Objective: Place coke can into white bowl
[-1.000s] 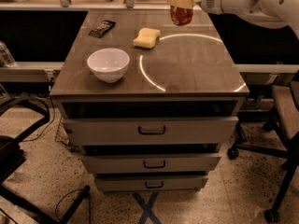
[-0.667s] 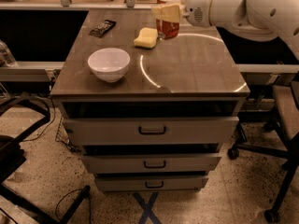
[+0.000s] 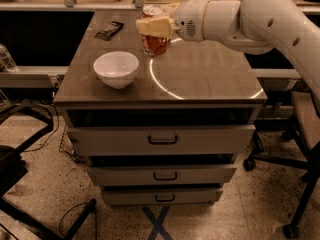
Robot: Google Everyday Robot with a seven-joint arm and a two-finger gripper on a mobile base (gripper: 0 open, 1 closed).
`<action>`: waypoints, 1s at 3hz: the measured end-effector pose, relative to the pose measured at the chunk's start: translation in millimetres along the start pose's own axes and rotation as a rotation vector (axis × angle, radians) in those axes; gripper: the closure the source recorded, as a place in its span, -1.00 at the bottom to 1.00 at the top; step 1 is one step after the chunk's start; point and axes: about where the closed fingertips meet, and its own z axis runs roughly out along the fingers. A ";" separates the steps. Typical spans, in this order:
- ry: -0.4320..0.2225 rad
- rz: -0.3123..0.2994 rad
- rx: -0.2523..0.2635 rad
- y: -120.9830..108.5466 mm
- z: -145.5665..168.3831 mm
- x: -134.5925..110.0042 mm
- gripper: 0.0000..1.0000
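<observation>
Change since earlier frame: gripper [image 3: 153, 28] and coke can [image 3: 156, 45] have moved left and lower, closer to the white bowl [image 3: 116, 69]; the bowl has not shifted.
Coke can: upright, red side and silver top showing, behind the white bowl and to its right, near it but apart, not over it. Its base is clear of the tabletop.
Gripper: fingers [image 3: 150, 26] closed across the upper part of the coke can, gripping it; the pale finger surface covers the can's upper band. It sits behind and right of the white bowl, higher than the bowl's rim.
Arm: white arm [image 3: 260, 19] reaches in from well right of the white bowl, running level to the gripper.
White bowl: upright on the tabletop [image 3: 210, 74], nothing visible inside.
Dark packet [image 3: 109, 30]: flat on the tabletop, behind the white bowl, well apart from it.
Light arc [image 3: 156, 82]: bright curved line on the tabletop, just right of the white bowl.
Drawers [image 3: 162, 140]: three, stacked below the white bowl, each slightly pulled out.
Chair [image 3: 305, 114]: far right of the white bowl, partly cut off.
</observation>
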 end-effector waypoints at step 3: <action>-0.003 0.029 -0.192 41.9 71.6 8.1 1.00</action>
